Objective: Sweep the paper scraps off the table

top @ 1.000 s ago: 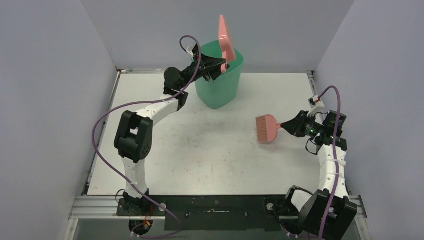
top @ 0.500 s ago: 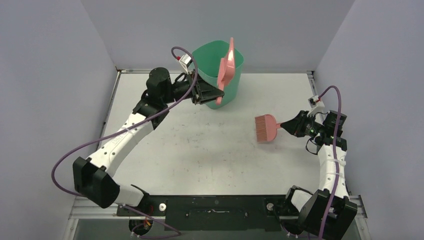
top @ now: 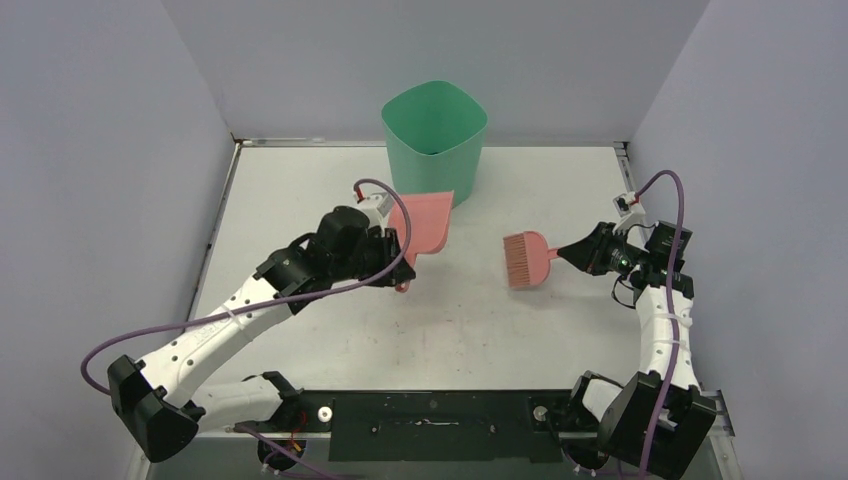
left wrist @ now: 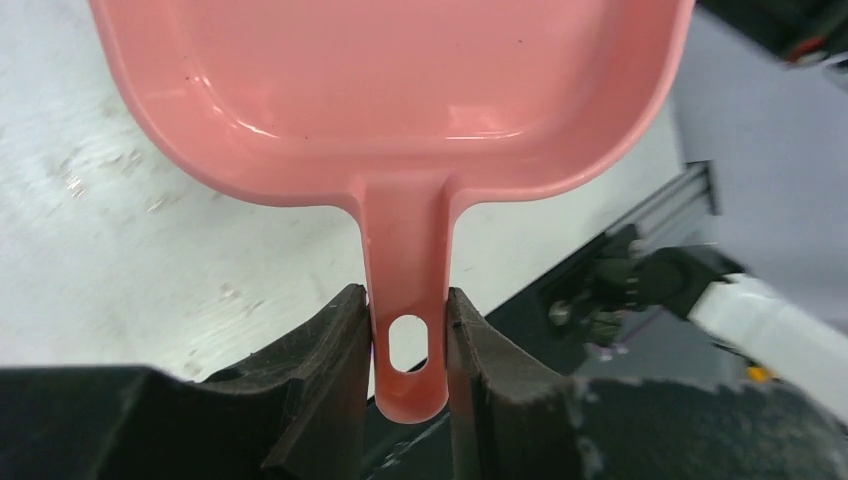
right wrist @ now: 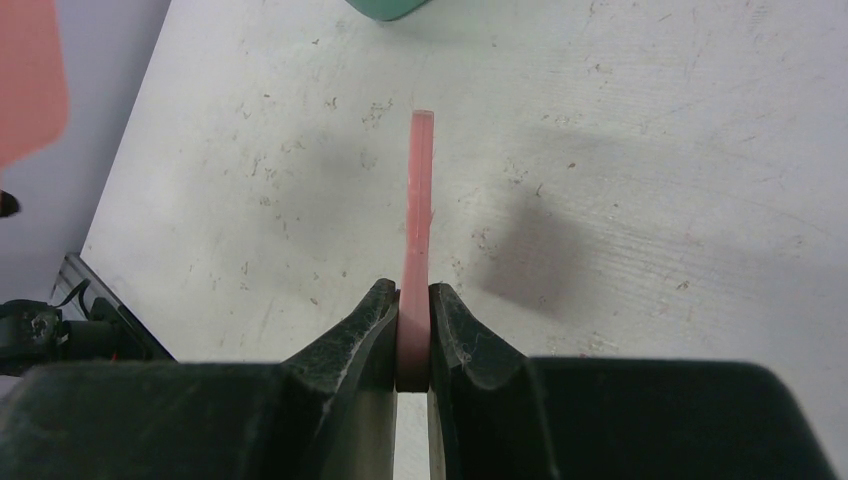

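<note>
– Pink plastic twice over from above: the smooth, shallow dustpan (top: 427,220) is gripped in the left end effector (top: 398,262), and the bristled hand brush (top: 525,260) is gripped in the right end effector (top: 566,252). Both are held over the flat white table (top: 300,180), well apart from each other.
– And the green bin (top: 435,135)?
– It stands upright at the far edge, a rounded-square tub just beyond the dustpan's lip. I cannot pick out the paper scraps. There are only faint specks on the table, too small to tell.
– The left wrist view?
– The glossy pan bowl fills the top. Its flat handle, with an oval hanging hole, is clamped between two dark fingers (left wrist: 330,340). The scuffed matt table (left wrist: 120,220) lies beneath the pan.
– The right wrist?
– The brush (right wrist: 420,190) shows edge-on, a thin pink blade pointing straight out from the fingers (right wrist: 460,320), which pinch its handle tight. The table (right wrist: 650,150) under it is worn, with grey scratches and the brush's soft shadow. The bin (right wrist: 385,8) peeks in at the top edge.
</note>
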You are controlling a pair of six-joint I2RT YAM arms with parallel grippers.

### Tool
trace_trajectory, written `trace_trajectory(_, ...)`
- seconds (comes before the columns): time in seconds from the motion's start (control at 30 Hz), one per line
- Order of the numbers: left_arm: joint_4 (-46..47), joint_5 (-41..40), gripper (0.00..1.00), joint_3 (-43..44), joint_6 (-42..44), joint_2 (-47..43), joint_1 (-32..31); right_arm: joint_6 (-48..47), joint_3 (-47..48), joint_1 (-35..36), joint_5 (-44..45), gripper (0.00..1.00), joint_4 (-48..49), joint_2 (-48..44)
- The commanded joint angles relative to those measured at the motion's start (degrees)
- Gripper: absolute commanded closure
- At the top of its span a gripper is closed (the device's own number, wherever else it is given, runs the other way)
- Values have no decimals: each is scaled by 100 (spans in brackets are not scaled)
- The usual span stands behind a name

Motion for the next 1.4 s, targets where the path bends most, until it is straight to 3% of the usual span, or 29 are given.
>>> trace_trajectory(0.0, -526, -1444, 100, -635, 400, -453, -306, -134, 140, -51, -398, 95, 201, 61)
trace_trajectory(0.23, -765, -2206, 100, -1415, 331, -610, -370, -147, 175, -51, -706, 93, 53, 389)
trace_trajectory(0.47, -563, -2402, 100, -1655, 398, 26, -384, 162, 146, -46, -918, 89, 91, 1234)
trace_trajectory(0.7, 46, -2294, 90, -1424, 618, 878, -425, -770, 491, -22, -1067, 88, -780, 2300)
trace_trajectory(1.0, 189, -1964, 85, -676, 825, 2213, -482, -495, 369, -7, -214, 83, -461, 2268)
trace_trajectory(1.07, 182, -1943, 80, -602, 827, 2288, -546, -476, 331, -11, 100, 77, -368, 2084)
trace_trajectory(1.23, 31, -1981, 64, -507, 846, 2216, -612, -294, 189, -13, 686, 51, -92, 1663)
trace_trajectory(1.37, -228, -2027, 60, -415, 914, 2083, -607, -215, 176, -16, 1306, 35, 20, 1442)
